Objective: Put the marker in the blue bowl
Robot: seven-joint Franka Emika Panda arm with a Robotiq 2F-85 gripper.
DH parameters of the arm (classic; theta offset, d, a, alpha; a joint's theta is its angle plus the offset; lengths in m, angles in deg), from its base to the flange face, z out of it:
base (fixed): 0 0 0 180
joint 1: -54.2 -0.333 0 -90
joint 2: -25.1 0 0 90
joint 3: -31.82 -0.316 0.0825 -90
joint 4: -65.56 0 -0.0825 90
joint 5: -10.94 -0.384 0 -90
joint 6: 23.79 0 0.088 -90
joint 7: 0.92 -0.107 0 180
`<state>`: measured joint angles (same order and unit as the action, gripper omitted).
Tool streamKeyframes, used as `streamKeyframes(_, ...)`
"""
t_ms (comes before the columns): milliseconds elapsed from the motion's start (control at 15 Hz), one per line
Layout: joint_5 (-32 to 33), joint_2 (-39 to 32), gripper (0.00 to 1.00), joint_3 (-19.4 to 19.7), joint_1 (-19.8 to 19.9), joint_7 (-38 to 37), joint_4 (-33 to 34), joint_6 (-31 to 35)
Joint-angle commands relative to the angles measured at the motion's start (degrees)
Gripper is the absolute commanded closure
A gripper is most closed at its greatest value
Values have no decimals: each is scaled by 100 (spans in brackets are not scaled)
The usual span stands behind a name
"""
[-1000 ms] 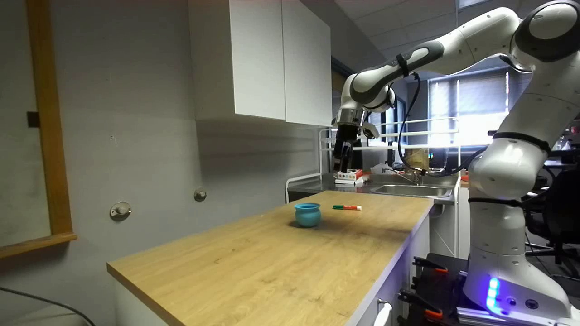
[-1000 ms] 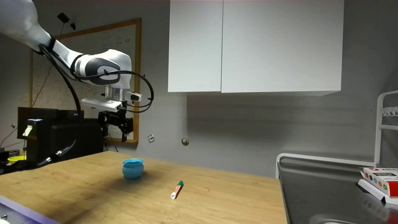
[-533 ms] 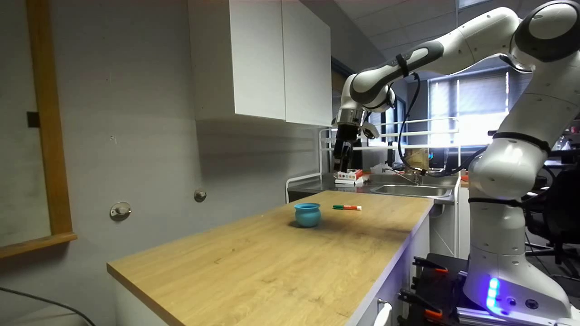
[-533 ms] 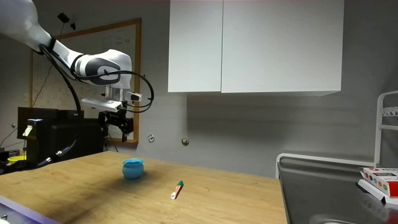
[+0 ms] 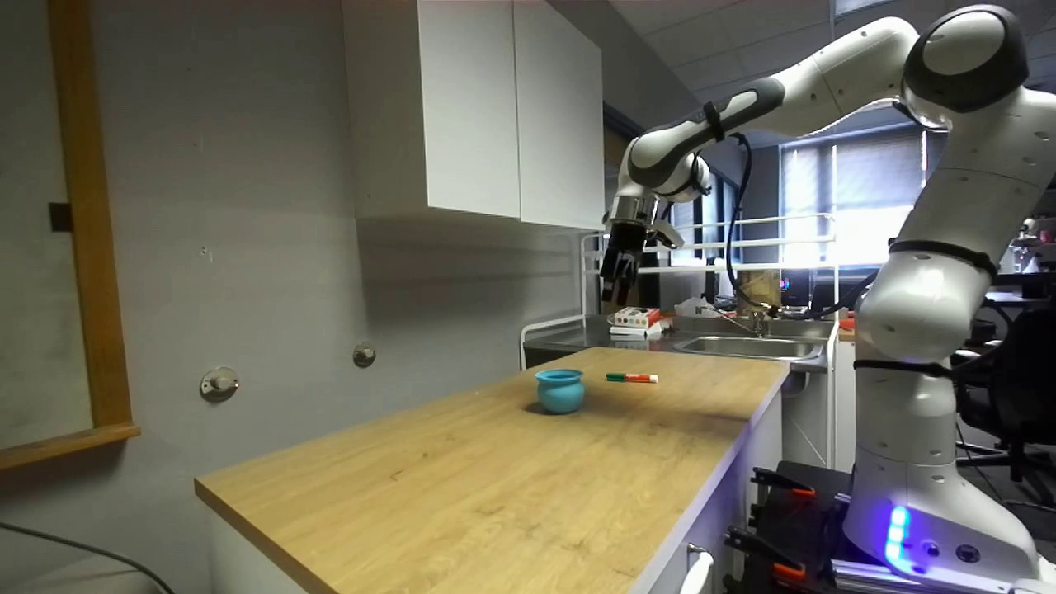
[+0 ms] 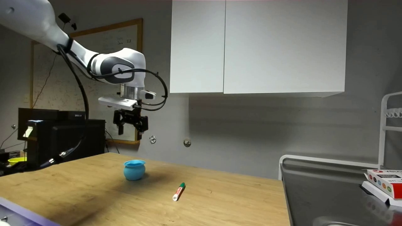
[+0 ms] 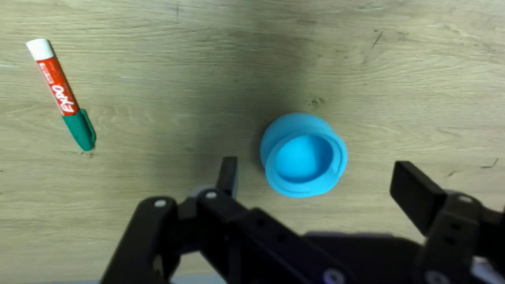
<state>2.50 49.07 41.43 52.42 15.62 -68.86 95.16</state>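
Note:
The marker lies flat on the wooden countertop, with a red-orange barrel, green cap and white end. It shows in both exterior views (image 5: 632, 378) (image 6: 178, 191) and at the left of the wrist view (image 7: 59, 85). The small teal-blue bowl (image 5: 560, 394) stands upright apart from the marker (image 6: 134, 171). In the wrist view the bowl (image 7: 302, 187) is seen from above, with nothing inside. My gripper (image 6: 130, 135) hangs well above the countertop, fingers down and slightly tilted (image 5: 613, 297). Its fingers are wide apart with nothing between them (image 7: 315, 169).
The wooden countertop (image 5: 462, 478) ends at a wall on one side. White wall cabinets (image 6: 282, 47) hang above it. A sink (image 5: 747, 346) and a cardboard box (image 6: 386, 182) are past its far end. A white wire rack (image 6: 381, 131) stands at the wall.
Between half a second ago and now my gripper has moved to the right and slightly up in an exterior view, tilting a little. It stays open. The marker and bowl have not moved.

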Motion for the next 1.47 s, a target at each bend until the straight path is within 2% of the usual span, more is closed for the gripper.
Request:
streamKeyframes(0, -54, -761, 0, 313, 205, 529, 774, -243)
streamKeyframes(267, -133, -1605, 0, 650, 483, 1223, 1534, -574)
streamKeyframes(467, -130, -2298, 0, 726, 759, 1621, 2119, -874)
streamKeyframes(867, -108, -3535, 0, 513, 1312, 1937, 3062, -1190)
streamKeyframes(1400, -397, -4609, 0, 30, 1888, 2085, 3767, -1141)
